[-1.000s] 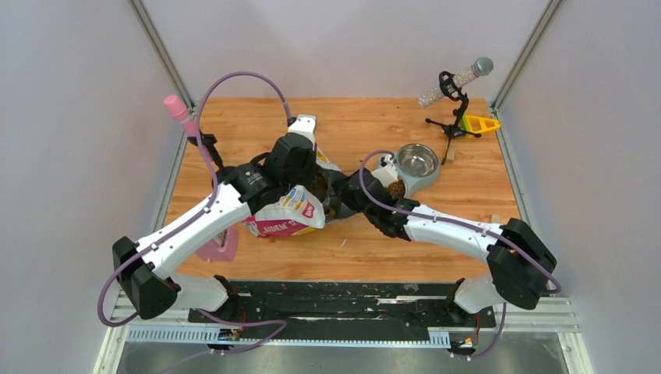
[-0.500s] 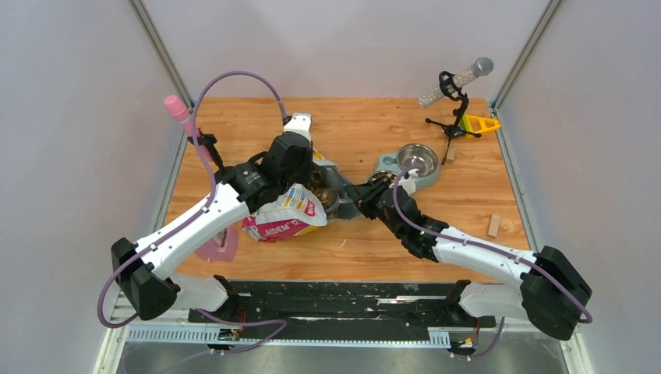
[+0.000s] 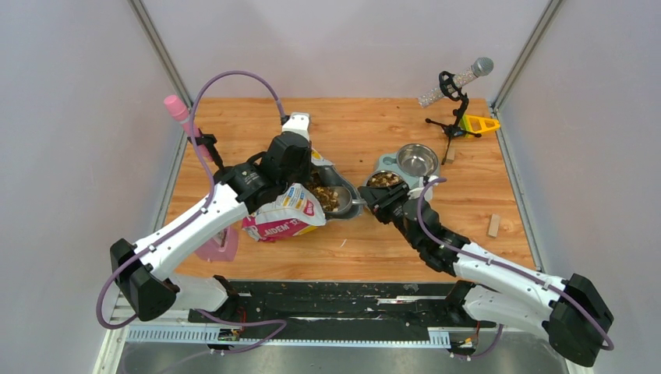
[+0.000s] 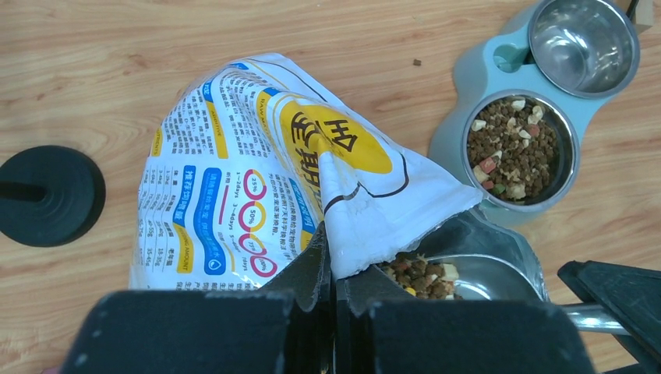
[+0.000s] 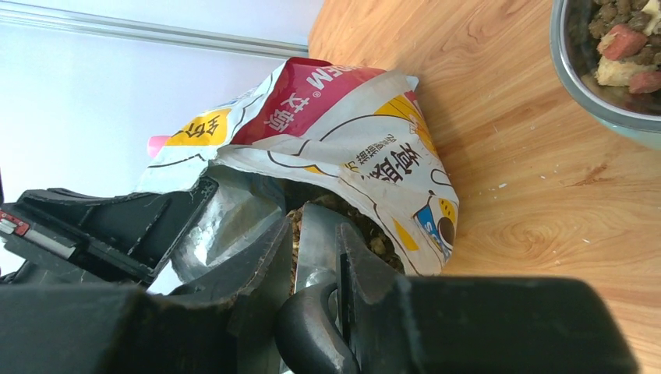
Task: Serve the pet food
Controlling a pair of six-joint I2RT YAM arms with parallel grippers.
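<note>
The pet food shows as brown and tan kibble in the near steel bowl (image 3: 382,179) of a teal double feeder (image 3: 387,163), and inside the open bag (image 3: 327,196). The colourful bag (image 3: 284,214) stands upright. My left gripper (image 3: 300,167) is shut on the bag's upper edge (image 4: 334,257) and holds its mouth open. My right gripper (image 3: 376,201) is shut on the handle of a grey metal scoop (image 5: 316,253). The scoop's bowl (image 4: 475,274) sits in the bag's mouth beside the kibble (image 4: 417,274). The filled bowl (image 4: 512,148) also shows in the left wrist view.
The feeder's far steel bowl (image 3: 417,160) is empty. A microphone on a black stand (image 3: 454,86) and a yellow piece (image 3: 478,123) stand at the back right. A pink-tipped stand (image 3: 178,109) is at the back left. A small wooden block (image 3: 493,224) lies right.
My right gripper has drawn the scoop up and rightward in the bag's mouth, its elbow swinging out to the right. The left gripper has kept its hold on the bag.
</note>
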